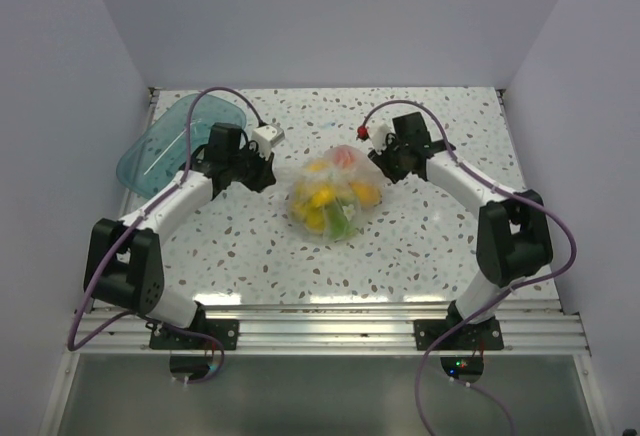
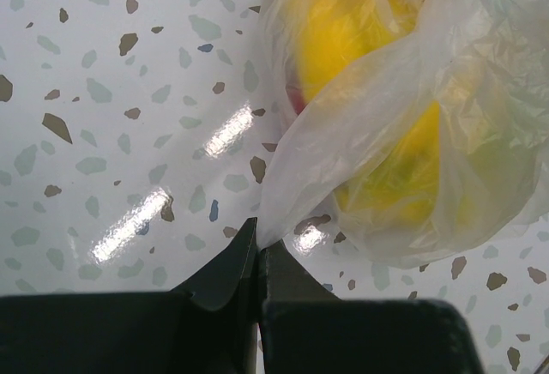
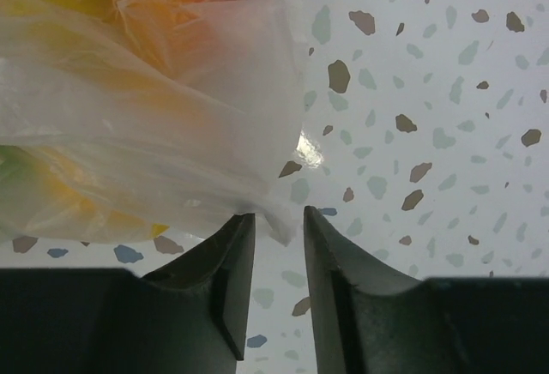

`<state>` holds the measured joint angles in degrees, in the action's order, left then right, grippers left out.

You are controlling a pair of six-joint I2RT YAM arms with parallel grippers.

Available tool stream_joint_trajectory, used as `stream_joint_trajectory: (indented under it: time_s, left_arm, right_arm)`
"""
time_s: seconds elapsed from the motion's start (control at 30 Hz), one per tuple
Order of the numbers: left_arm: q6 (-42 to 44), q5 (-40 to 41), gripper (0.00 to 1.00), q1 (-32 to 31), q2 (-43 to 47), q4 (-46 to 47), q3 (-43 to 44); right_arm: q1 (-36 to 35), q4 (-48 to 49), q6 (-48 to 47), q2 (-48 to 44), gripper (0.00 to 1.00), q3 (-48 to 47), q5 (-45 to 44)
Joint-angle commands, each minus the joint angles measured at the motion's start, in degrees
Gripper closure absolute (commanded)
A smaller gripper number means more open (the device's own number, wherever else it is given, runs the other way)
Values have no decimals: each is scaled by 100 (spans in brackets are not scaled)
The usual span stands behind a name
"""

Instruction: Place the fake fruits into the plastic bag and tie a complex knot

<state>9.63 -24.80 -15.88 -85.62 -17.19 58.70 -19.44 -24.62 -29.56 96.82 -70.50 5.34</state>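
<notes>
Seen from above, one plastic bag (image 1: 330,201) is lying mid-table (image 1: 430,246), stretching left to right between my left gripper (image 1: 268,174) and my right gripper (image 1: 383,161). The fake fruits (image 1: 318,199) are sitting inside it as yellow, orange, green and red patches, too bunched for me to count. One teal tray (image 1: 160,151) is resting at the far left.

In the left wrist view, my left jaws are pinching shut on one bag flap that is tapering toward them.

In the right wrist view, my right jaws are standing apart, with one bag corner hanging at their tips.
</notes>
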Motion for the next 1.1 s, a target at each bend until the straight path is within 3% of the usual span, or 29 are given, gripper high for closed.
stream_joint_trajectory:
  time_s: [0.0, 0.17, 0.47, 0.57, 0.63, 0.67, 1.07]
  left_arm:
    - [-66, 19, 100, 6, -33, 278, 80]
    - [-180, 54, 100, 15, -138, 348, 116]
    - [-427, 98, 100, 59, -279, 436, 195]
    - [-497, 72, 100, 67, -323, 445, 186]
    - [-497, 106, 100, 67, -323, 436, 186]
    - [-497, 141, 100, 67, -306, 427, 177]
    - [-269, 1626, 100, 243, 98, 436, 19]
  right_arm:
    - [37, 493, 144, 48, 65, 45, -68]
    - [28, 590, -128, 232, 58, 124, -25]
    - [37, 1021, -472, 399, 63, 546, -122]
    - [37, 1265, -261, 426, 72, 546, -112]
    - [37, 1337, -34, 487, 96, 494, -270]
    - [28, 1415, 11, 531, 100, 441, -419]
    - [475, 1452, -814, 250, 100, 704, -1967]
